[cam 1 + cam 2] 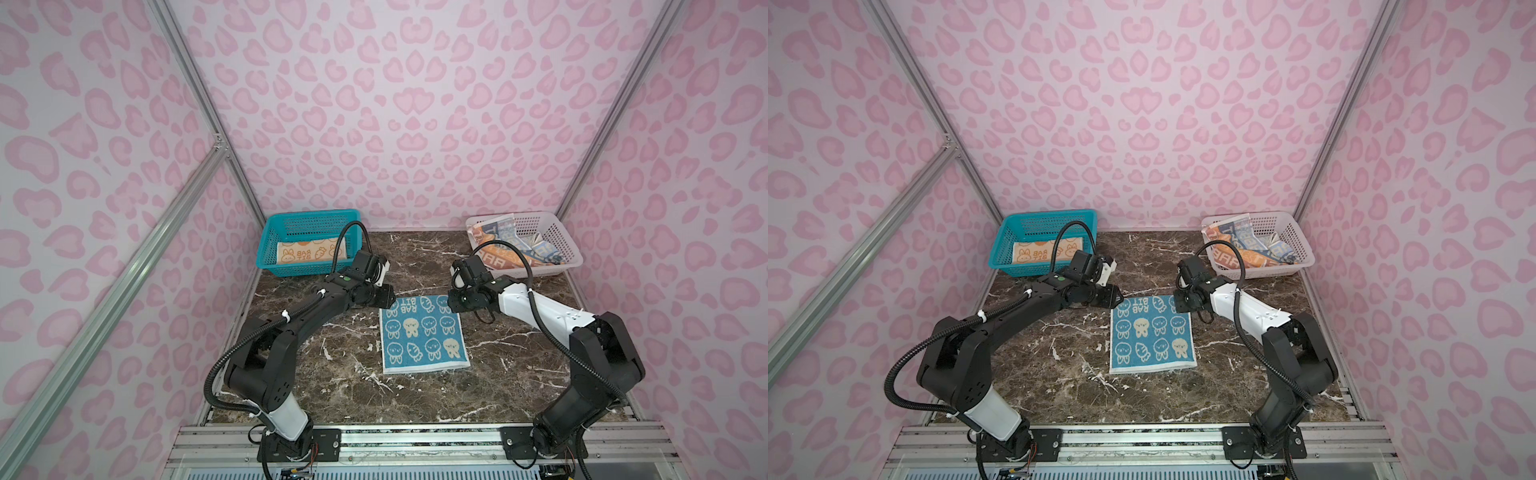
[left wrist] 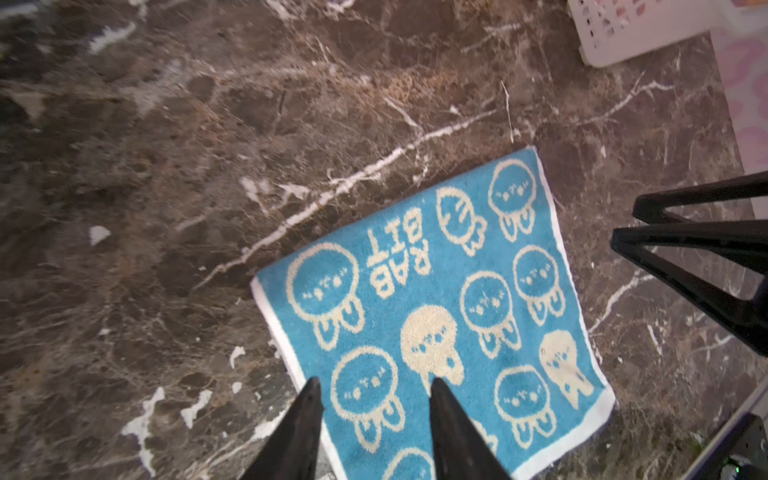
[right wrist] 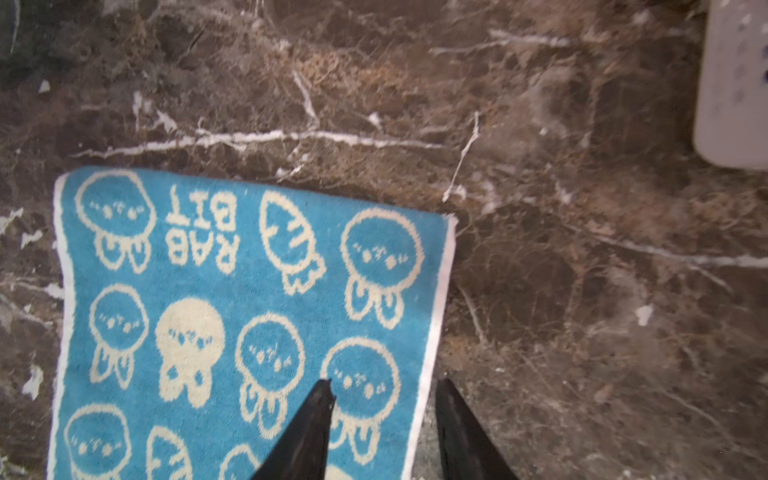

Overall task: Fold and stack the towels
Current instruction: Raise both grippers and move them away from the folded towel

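Our left gripper (image 2: pixel 375 382) has its jaws apart with nothing between them. One finger hangs over the white side border of the blue towel (image 1: pixel 424 336) and the other over its print, near the towel's far left corner. Our right gripper (image 3: pixel 385 381) is likewise spread and empty, straddling the opposite side border near the far right corner.

The blue towel lies flat in the middle of the table (image 1: pixel 519 386), square to its edges. The orange towel (image 1: pixel 309 253) sits folded in the teal basket (image 1: pixel 270 232) at the far left corner. The lettered towel (image 1: pixel 511 245) lies crumpled in the white basket (image 1: pixel 557 232) at the far right corner.

The dangers we see:
- **Snagging:** a fingertip could catch the terry loops as we lift away and drag the cloth out of square.
- **A skewed crease:** pinching only one layer, or the two corners unevenly, would set the next fold askew.
- **A clash:** both grippers work close together at the same far edge, so turning inward could make them touch.
- **The cable:** the right arm's cable loops near the white basket and could catch its rim.
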You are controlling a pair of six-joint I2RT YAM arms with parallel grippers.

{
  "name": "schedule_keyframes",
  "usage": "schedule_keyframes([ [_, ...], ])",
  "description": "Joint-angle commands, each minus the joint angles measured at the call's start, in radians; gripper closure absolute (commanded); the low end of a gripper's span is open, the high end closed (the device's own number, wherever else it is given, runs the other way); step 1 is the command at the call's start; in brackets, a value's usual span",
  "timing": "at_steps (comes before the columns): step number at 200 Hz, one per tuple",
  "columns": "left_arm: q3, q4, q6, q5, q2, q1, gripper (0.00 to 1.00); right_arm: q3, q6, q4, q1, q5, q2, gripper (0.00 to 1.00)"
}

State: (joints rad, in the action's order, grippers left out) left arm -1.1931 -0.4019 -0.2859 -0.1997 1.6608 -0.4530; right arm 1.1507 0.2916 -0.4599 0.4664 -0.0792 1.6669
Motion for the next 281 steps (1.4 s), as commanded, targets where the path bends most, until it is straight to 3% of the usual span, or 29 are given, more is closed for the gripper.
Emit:
schedule_keyframes([
  [1,-0.030,0.048,-0.043,0.052,0.026,0.032,0.49,0.016,-0.002,0.050,-0.028,0.024,0.024,0.50],
  [64,-0.107,0.082,-0.077,0.041,0.191,0.069,0.45,0.079,0.031,0.071,-0.090,0.030,0.135,0.48],
  [143,-0.127,0.102,-0.062,0.040,0.283,0.076,0.47,0.144,0.087,0.075,-0.097,0.013,0.278,0.63],
  [171,-0.143,0.095,-0.058,0.041,0.314,0.076,0.57,0.165,0.099,0.083,-0.096,0.013,0.315,0.66],
  [247,-0.116,0.069,-0.060,0.007,0.331,0.077,0.62,0.206,0.122,0.091,-0.096,-0.034,0.379,0.65],
  [281,-0.138,0.058,-0.061,-0.023,0.368,0.077,0.73,0.221,0.129,0.081,-0.095,-0.071,0.394,0.75],
])
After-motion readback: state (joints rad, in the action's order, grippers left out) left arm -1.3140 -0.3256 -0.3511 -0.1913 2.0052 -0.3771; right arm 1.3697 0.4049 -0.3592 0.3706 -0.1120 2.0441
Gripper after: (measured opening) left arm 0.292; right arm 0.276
